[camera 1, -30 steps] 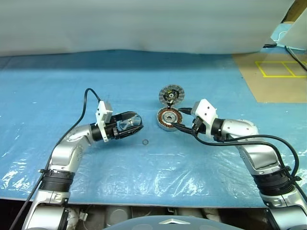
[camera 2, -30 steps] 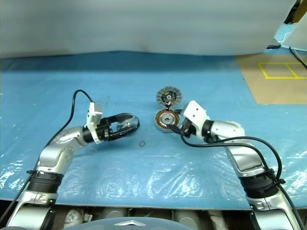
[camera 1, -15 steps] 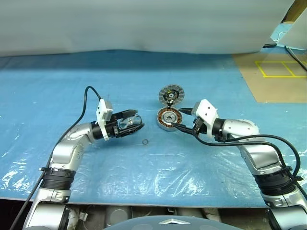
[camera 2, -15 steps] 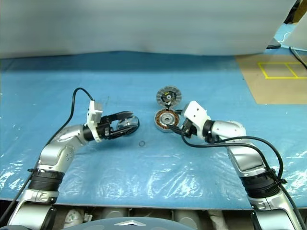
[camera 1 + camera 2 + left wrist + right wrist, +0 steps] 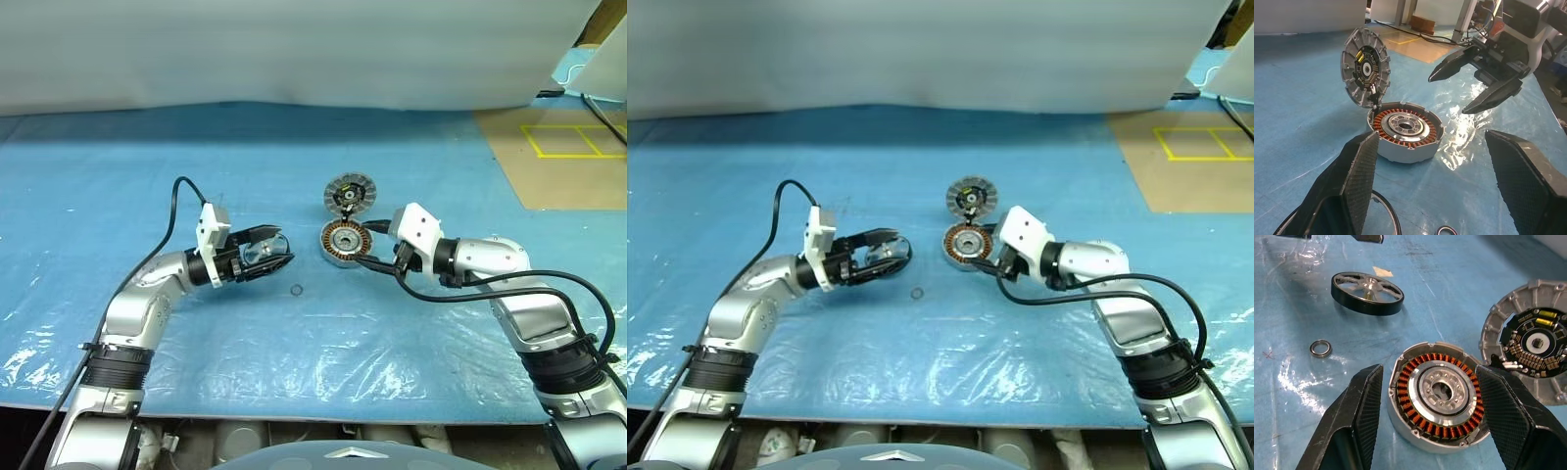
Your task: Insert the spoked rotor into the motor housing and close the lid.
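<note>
- The motor housing [image 5: 1439,399] rests flat on the blue-covered counter [image 5: 411,333], copper windings facing up around a silver centre; it is the landmark here.
- The lid [image 5: 1365,67] stands tilted up at the housing's far edge, joined there at its lower rim, with its inner circuit face in view and the housing uncovered.
- The spoked rotor [image 5: 1367,293] lies on the counter to the robot's left of the housing, apart from it, right by the left tool.
- A small metal ring [image 5: 1320,348] lies loose on the counter between rotor and housing, nearer the robot.
- The right tool [image 5: 1479,78] hangs just to the right of the housing, fingers spread and grasping nothing; in its wrist view the fingers stand either side of the housing without touching it.
- The left tool [image 5: 266,252] sits to the left of the housing, pointed toward it, fingers spread wide over the rotor, with no firm grasp visible.
- Clear plastic film [image 5: 294,352] covers the counter's near part.
</note>
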### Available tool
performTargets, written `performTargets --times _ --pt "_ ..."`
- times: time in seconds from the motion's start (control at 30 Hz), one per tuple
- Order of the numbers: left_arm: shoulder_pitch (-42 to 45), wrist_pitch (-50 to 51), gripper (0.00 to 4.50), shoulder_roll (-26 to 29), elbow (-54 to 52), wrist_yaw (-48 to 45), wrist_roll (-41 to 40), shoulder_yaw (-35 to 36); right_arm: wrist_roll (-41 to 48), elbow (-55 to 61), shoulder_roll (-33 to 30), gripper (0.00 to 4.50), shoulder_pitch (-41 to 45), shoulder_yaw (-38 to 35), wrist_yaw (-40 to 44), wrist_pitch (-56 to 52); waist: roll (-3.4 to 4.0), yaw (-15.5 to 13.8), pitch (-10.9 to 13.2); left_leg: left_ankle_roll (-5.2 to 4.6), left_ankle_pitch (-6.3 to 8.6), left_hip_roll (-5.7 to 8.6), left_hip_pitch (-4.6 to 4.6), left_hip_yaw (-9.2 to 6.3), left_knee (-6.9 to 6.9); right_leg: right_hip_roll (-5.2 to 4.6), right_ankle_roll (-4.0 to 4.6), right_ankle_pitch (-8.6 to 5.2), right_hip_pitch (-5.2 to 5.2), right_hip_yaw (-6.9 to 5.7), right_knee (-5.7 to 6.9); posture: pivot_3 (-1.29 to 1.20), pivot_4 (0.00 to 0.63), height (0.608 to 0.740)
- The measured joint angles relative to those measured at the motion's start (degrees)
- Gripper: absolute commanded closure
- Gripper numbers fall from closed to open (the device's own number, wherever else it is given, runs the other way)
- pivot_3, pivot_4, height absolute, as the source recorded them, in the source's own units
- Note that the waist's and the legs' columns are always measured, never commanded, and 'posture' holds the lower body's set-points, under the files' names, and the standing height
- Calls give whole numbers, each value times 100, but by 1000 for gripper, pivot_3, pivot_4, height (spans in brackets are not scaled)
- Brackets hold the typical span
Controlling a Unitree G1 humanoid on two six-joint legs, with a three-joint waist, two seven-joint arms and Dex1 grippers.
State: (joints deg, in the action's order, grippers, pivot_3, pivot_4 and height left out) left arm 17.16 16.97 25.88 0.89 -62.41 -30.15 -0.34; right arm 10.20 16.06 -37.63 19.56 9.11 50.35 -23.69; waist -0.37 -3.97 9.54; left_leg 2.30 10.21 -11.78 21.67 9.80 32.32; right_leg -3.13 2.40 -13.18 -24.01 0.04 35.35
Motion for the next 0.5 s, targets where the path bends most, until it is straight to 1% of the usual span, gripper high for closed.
performTargets --times 0.13,0.2,0.33,0.5 --pt "-39 13 856 77 -99 -51 -9 1 -31 -57 -54 1360 51 56 173 146 0 -2 0 0 0 0 0 0 0 0 0 0 0 0 0 0 150 740" --pt "-41 47 856 82 -104 -57 -11 0 -168 -220 -53 1360 174 216 247 309 0 9 0 0 0 0 -2 1 3 0 0 0 0 1 5 0 150 740" --pt "-50 58 856 86 -124 -60 -11 -1 -452 -756 -35 1360 629 562 503 770 0 10 0 -1 0 0 -5 2 13 0 1 0 0 3 19 0 150 740" --pt "-103 93 856 88 -183 -55 -10 -9 -787 -1408 -10 1360 1243 1043 1053 1399 0 8 0 -1 0 -2 -2 2 18 0 2 -1 0 3 23 0 150 740"
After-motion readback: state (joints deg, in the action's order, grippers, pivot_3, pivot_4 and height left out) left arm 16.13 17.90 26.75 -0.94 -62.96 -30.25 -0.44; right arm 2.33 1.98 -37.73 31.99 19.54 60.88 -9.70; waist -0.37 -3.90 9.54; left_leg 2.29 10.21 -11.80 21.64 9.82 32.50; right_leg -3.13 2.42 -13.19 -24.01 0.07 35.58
